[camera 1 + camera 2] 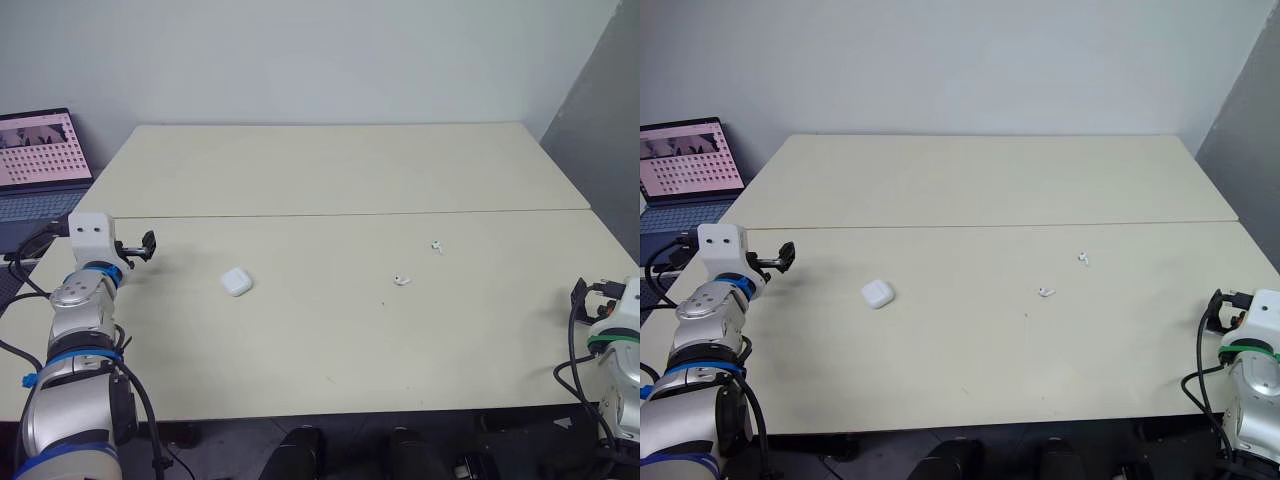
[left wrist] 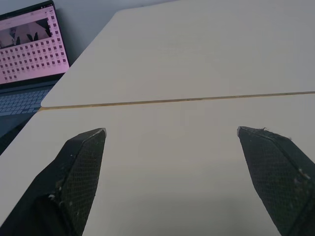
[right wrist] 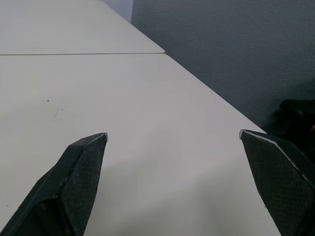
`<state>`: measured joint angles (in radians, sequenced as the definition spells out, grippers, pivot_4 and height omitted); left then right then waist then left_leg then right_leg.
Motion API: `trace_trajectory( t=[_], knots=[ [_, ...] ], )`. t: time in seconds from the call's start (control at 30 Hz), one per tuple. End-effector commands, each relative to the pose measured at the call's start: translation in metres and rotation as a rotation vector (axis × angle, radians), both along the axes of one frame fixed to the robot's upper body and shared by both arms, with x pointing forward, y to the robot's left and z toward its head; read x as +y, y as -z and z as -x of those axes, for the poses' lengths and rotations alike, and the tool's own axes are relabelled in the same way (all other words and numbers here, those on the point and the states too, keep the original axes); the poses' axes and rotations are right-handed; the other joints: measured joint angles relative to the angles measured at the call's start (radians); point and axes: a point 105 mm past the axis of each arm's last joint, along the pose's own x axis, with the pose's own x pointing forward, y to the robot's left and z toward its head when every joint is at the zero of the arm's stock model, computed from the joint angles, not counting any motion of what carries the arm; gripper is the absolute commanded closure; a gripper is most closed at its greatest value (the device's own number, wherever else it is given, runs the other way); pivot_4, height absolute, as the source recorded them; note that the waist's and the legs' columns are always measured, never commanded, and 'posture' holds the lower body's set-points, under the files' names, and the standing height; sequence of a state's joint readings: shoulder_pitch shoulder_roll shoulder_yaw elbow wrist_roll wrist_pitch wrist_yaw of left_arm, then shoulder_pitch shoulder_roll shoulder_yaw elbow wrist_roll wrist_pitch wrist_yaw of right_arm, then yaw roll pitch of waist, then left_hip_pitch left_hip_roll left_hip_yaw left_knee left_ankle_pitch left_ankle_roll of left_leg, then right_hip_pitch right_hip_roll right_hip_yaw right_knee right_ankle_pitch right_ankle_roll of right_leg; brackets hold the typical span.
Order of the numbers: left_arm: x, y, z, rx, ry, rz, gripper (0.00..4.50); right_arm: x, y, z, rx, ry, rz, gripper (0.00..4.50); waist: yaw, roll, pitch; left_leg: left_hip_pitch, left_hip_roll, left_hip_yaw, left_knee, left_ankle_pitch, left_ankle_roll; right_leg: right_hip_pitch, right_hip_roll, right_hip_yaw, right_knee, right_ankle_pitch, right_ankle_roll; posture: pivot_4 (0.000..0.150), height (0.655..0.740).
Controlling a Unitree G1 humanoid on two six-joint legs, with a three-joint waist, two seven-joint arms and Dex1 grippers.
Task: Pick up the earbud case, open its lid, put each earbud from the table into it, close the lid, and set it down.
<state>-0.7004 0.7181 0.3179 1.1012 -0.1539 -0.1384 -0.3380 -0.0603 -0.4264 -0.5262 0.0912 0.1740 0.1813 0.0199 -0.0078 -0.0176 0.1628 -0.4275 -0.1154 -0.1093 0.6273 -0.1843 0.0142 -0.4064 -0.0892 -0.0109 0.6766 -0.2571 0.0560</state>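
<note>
A small white earbud case [image 1: 236, 282] lies shut on the cream table [image 1: 330, 340], left of centre. Two white earbuds lie to its right: one [image 1: 401, 280] near the middle, the other [image 1: 437, 245] a little farther back and right. My left gripper [image 1: 147, 246] hovers at the table's left edge, well left of the case, open and empty; in the left wrist view its fingers [image 2: 78, 172] stand wide apart over bare tabletop. My right gripper [image 1: 583, 292] sits at the right edge, far from the earbuds, open too, with its fingers [image 3: 74, 182] spread over the table.
An open laptop [image 1: 38, 160] with a pink screen stands off the table's back left corner. A seam [image 1: 380, 214] runs across the table between its two halves. A grey wall [image 1: 600, 100] rises at the right.
</note>
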Motion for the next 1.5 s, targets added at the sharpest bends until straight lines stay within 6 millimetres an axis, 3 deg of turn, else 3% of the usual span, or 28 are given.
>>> trace_trajectory(
  t=[0.03, 0.43, 0.53, 0.57, 1.03, 1.27, 1.4, 1.5],
  knots=[
    [0.002, -0.02, -0.002, -0.059, -0.002, -0.027, 0.01, -0.007, -0.018, 0.001, -0.047, 0.018, 0.049, 0.0, 0.0, 0.0, 0.0, 0.0, 0.0, 0.0, 0.0, 0.0, 0.0, 0.0, 0.0, 0.0, 0.0, 0.0, 0.0, 0.15, 0.74],
    [0.006, -0.026, 0.001, -0.077, -0.003, -0.033, 0.01, -0.004, -0.017, -0.001, -0.044, 0.007, 0.047, 0.0, -0.005, 0.0, 0.0, 0.0, 0.0, 0.0, 0.0, 0.0, 0.0, 0.0, 0.0, 0.0, 0.0, 0.0, 0.0, 0.15, 0.74],
    [0.006, -0.026, 0.0, -0.074, -0.001, -0.034, 0.01, -0.009, -0.015, 0.002, -0.053, 0.043, 0.023, 0.0, -0.026, 0.001, 0.0, 0.002, -0.027, -0.04, 0.0, 0.004, 0.005, 0.014, -0.024, -0.036, 0.005, -0.014, 0.007, 0.15, 0.74],
    [0.004, -0.026, -0.001, -0.072, 0.007, -0.037, 0.01, -0.009, -0.016, 0.001, -0.052, 0.038, 0.024, 0.0, -0.025, 0.001, -0.001, 0.004, -0.026, -0.038, -0.001, 0.004, 0.005, 0.011, -0.018, -0.032, 0.005, -0.014, 0.007, 0.15, 0.74],
    [0.004, -0.03, -0.001, -0.064, 0.034, -0.064, 0.01, -0.008, -0.021, -0.001, -0.049, 0.016, 0.062, 0.0, -0.02, 0.001, -0.001, 0.004, -0.027, -0.035, -0.002, 0.003, 0.005, 0.016, -0.022, -0.027, 0.004, -0.014, 0.007, 0.15, 0.74],
    [0.004, -0.045, 0.001, -0.078, 0.095, -0.107, 0.01, 0.003, -0.025, -0.014, -0.048, -0.049, 0.081, 0.0, -0.022, 0.001, -0.001, 0.004, -0.026, -0.035, -0.002, 0.003, 0.005, 0.016, -0.022, -0.027, 0.003, -0.014, 0.007, 0.15, 0.74],
    [0.003, -0.051, 0.006, -0.057, 0.16, -0.153, 0.01, 0.006, -0.026, -0.019, -0.052, -0.064, 0.066, 0.0, -0.047, 0.002, -0.001, 0.004, -0.054, -0.077, -0.002, 0.007, 0.009, 0.031, -0.046, -0.065, 0.006, -0.029, 0.018, 0.15, 0.74],
    [-0.011, -0.059, 0.008, -0.04, 0.31, -0.152, 0.01, 0.017, -0.033, -0.03, -0.052, -0.136, 0.082, 0.0, -0.041, 0.002, -0.001, 0.004, -0.054, -0.074, -0.002, 0.007, 0.009, 0.026, -0.038, -0.058, 0.005, -0.029, 0.016, 0.15, 0.74]
  ],
)
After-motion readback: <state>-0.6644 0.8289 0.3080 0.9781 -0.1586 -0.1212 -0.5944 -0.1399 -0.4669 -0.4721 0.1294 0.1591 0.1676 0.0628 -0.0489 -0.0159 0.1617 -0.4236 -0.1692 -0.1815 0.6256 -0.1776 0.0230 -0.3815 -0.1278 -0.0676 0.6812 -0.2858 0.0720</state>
